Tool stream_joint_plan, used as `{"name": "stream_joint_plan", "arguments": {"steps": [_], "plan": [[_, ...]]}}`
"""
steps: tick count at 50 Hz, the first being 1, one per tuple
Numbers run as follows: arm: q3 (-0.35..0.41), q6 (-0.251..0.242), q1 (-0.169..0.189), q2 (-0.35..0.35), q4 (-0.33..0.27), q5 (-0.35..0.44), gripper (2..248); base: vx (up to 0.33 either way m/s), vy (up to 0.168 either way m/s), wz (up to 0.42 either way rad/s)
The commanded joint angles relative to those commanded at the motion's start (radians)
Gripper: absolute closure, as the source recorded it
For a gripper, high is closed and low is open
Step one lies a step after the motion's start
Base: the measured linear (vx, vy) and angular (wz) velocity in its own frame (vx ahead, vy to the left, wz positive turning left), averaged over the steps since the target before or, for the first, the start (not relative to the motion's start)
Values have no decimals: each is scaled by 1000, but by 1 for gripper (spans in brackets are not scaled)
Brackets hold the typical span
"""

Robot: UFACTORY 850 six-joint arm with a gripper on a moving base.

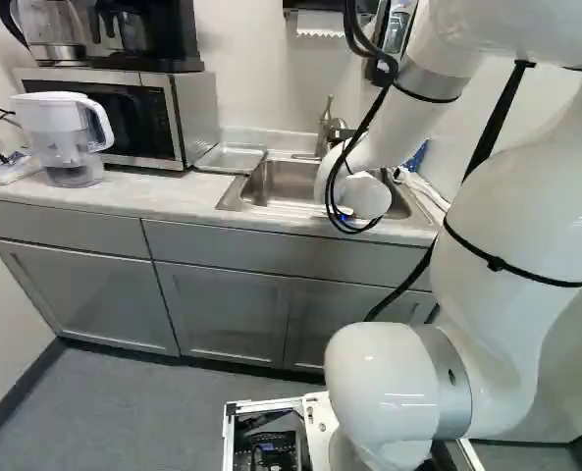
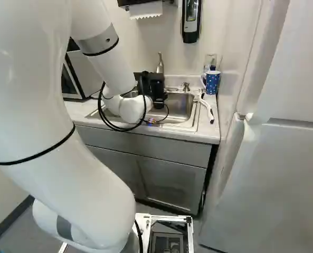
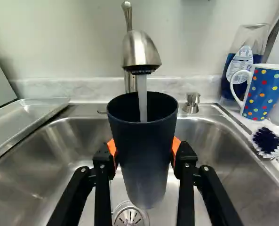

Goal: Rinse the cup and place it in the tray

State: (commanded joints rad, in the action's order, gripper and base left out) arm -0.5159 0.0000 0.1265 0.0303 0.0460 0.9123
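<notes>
Just cup-wide, hand (image 2: 156, 90) around cup (image 3: 143, 150)

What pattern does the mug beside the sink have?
Multicoloured dots on blue; the mug shows best in the wrist view.

Smooth, shiny metal sink (image 3: 45, 162)

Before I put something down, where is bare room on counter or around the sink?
Bare counter lies in front of the microwave, between the pitcher and the sink. The tray beside the sink also shows bare surface. The sink's opposite side is crowded: mug, bottle and brush close together.
</notes>
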Motion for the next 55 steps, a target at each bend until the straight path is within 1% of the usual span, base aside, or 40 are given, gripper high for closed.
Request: {"name": "stream_joint_plan", "arguments": {"steps": [55], "plan": [[0, 0, 0, 0, 0, 0, 125, 0, 0, 0]]}}
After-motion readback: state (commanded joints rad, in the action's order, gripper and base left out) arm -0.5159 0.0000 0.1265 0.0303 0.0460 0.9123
